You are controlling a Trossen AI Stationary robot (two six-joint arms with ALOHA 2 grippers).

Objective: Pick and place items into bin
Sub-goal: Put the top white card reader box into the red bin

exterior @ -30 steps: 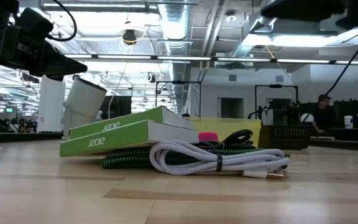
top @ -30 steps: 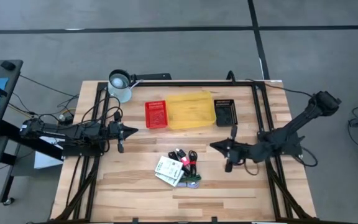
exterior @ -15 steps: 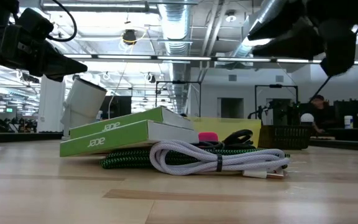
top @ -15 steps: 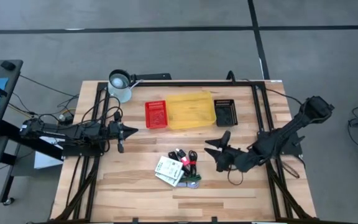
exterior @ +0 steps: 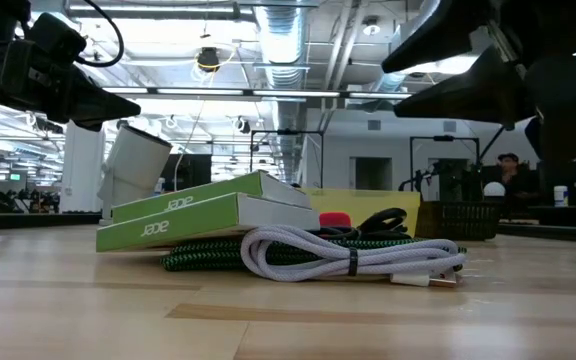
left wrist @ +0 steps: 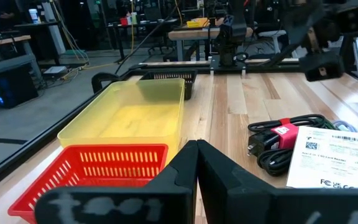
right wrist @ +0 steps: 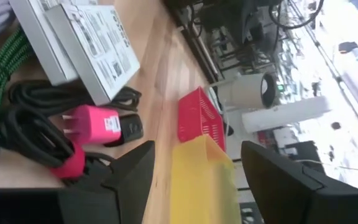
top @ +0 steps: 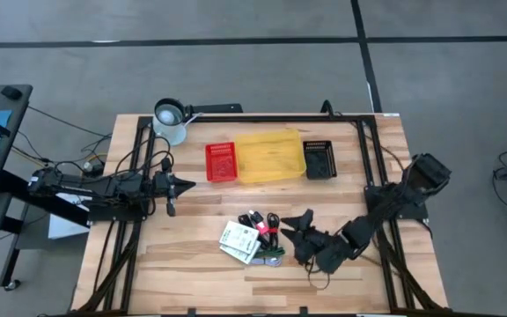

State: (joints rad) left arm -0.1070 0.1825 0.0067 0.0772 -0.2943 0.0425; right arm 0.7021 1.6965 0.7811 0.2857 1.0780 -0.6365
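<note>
**mk_bench:** Over on the left side of the table [top: 192,264], the left gripper [top: 181,186] sat parked beside the red basket [top: 220,162] with its fingers pressed together, holding nothing. It was just waiting. Mid-table, the items [top: 255,238] lay in one heap: white boxes with green print [top: 238,240], black cords [top: 262,220] with a pink band [right wrist: 107,126], and a green braided cable [exterior: 208,260] under a white one [exterior: 348,258]. On the right, the right gripper [top: 299,231] hovered just beside the heap with its fingers spread apart and nothing between them.

**solder_fan:** How would you have played the grab?

**mk_bench:** I'd have gone for the banded bundle of black cords, since it was nearest the open fingers and held together as one piece. Straddle the band, come down square, close, lift straight up so the loops don't drag the boxes along. Then over to the yellow bin [top: 271,155], which looked empty.

**solder_fan:** Anything you couldn't make out?

**mk_bench:** Plenty. I couldn't tell how tangled the cables were under the boxes, and the overhead view blurred the pile into a clump. The right wrist view cut off most of the green cable. No silvery piece was visible that I could pick out.
</note>
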